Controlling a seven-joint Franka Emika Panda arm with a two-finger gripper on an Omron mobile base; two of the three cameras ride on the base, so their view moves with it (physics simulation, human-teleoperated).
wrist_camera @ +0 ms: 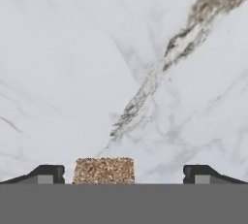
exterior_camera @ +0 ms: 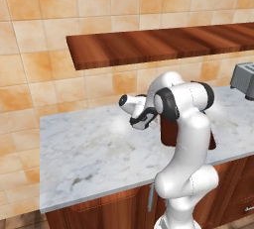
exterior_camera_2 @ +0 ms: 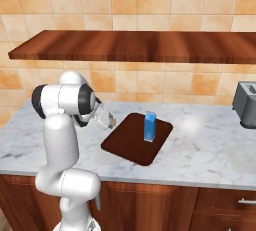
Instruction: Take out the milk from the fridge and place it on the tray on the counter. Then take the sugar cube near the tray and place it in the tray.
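The blue milk carton (exterior_camera_2: 149, 126) stands upright on the dark brown tray (exterior_camera_2: 125, 147) on the marble counter (exterior_camera_2: 200, 145). My gripper (exterior_camera_2: 111, 121) reaches down to the counter just left of the tray. In the hand view the tan, grainy sugar cube (wrist_camera: 103, 170) lies on the marble between the open fingertips (wrist_camera: 46, 174), nearer the left one and touched by neither. From the left base view, the gripper (exterior_camera: 141, 120) hangs low over the counter (exterior_camera: 84, 148), and the arm hides most of the tray (exterior_camera: 168, 134).
A grey toaster (exterior_camera_2: 246, 104) stands at the counter's right end. A wooden shelf (exterior_camera_2: 135, 45) runs along the orange-tiled wall above. Bare marble stretches left of the arm (exterior_camera: 79, 143).
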